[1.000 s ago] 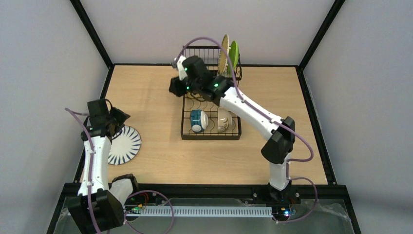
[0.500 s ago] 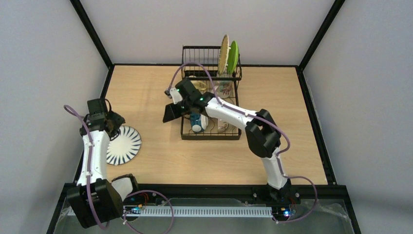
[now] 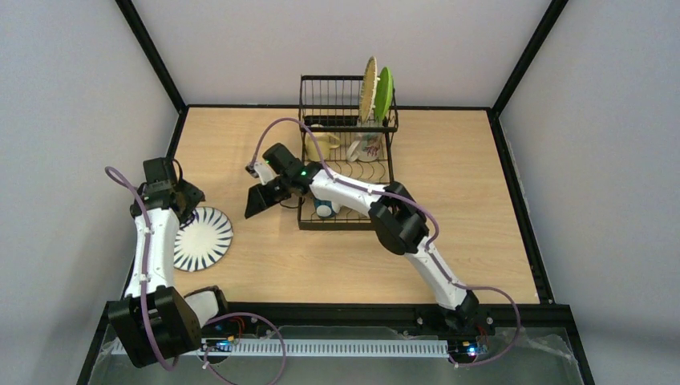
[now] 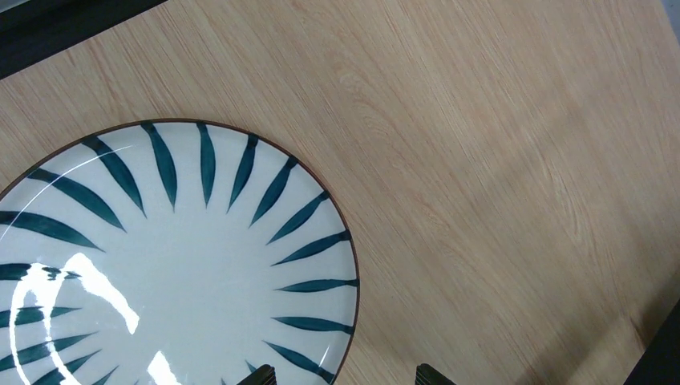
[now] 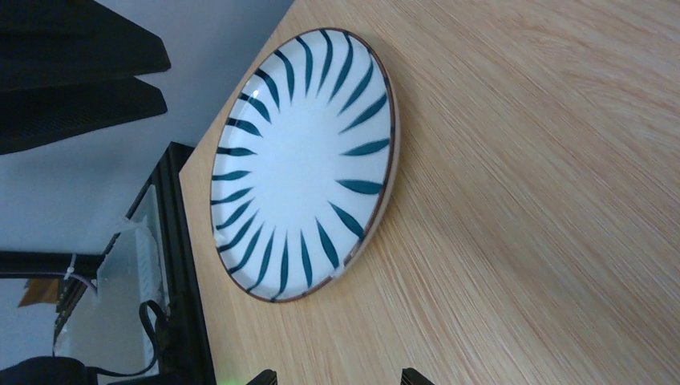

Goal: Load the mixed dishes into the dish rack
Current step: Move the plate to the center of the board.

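The black-striped white plate (image 3: 204,238) lies flat on the table at the left. My left gripper (image 3: 187,210) hangs over its far-left rim, open. In the left wrist view the plate (image 4: 160,265) has its rim between the two fingertips of the left gripper (image 4: 345,377). My right gripper (image 3: 261,200) is open and empty just left of the dish rack (image 3: 346,164), facing the plate (image 5: 305,160). The rack holds the tan plate (image 3: 369,87) and green plate (image 3: 386,92) upright, the pale yellow mug (image 3: 319,145), and a blue bowl (image 3: 323,209) partly behind the right arm.
Another pale dish (image 3: 368,147) stands in the rack right of the mug. The right arm stretches across the rack's front half. A black frame edge (image 5: 180,265) borders the table just beyond the plate. Bare wood (image 3: 265,257) lies between plate and rack.
The right arm has swung from the rack's back section down and left to the table beside the rack, its jaws widening. The left arm has barely shifted.
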Robot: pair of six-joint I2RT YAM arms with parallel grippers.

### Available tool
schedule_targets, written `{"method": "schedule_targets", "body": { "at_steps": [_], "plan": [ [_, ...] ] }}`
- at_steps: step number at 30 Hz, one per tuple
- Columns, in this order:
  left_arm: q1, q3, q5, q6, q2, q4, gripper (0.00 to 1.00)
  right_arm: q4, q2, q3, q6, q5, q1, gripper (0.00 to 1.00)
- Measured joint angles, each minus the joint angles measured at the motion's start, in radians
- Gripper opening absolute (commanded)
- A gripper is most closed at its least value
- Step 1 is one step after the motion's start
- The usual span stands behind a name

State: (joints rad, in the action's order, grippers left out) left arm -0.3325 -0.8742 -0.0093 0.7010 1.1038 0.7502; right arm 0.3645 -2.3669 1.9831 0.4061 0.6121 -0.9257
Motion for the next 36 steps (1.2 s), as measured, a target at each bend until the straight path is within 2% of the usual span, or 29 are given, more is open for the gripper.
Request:
{"method": "schedule_targets", "body": {
  "at_steps": [16,36],
  "plan": [
    [0.000,0.023,0.062,0.004,0.016,-0.028,0.99,0.023,-0.188,0.260,0.048,0.017,-0.034,0.88],
    [0.000,0.025,0.126,0.027,0.039,-0.062,0.99,0.061,-0.307,0.400,0.047,-0.043,-0.072,0.88]
  ]
}}
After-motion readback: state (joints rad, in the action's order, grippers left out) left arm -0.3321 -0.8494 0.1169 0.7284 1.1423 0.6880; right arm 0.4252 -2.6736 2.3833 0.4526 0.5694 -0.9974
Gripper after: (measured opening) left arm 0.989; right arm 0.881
